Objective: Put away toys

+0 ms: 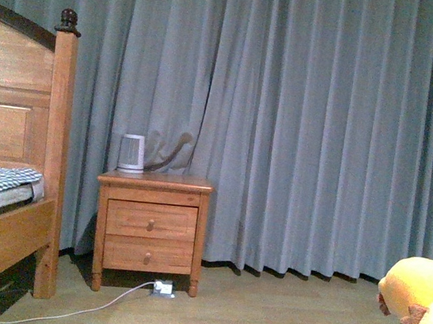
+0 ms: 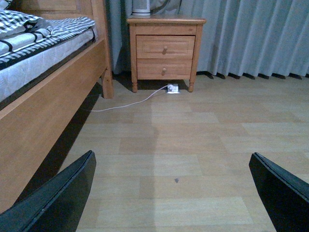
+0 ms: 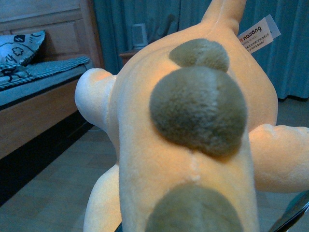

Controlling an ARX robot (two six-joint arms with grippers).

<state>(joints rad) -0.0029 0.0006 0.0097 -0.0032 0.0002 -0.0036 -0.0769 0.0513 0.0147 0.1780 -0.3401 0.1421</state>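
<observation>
Hanging over the floor [image 1: 259, 319], the orange plush toy [image 3: 193, 145] seems gripped by the right pincer [image 3: 205, 226], the left pincer [image 2: 171, 155] gapes empty; storing remains.

You get only a slice of the plush toy [image 1: 423, 311] in the front view; the right edge cuts off the rest. In the right wrist view its back hides its face, and the tag [image 3: 259, 33] print is too small to read. The right gripper [image 3: 293, 215] is a dark corner sliver, its grip untellable. The bed [image 1: 6, 182] runs off the left edge.
</observation>
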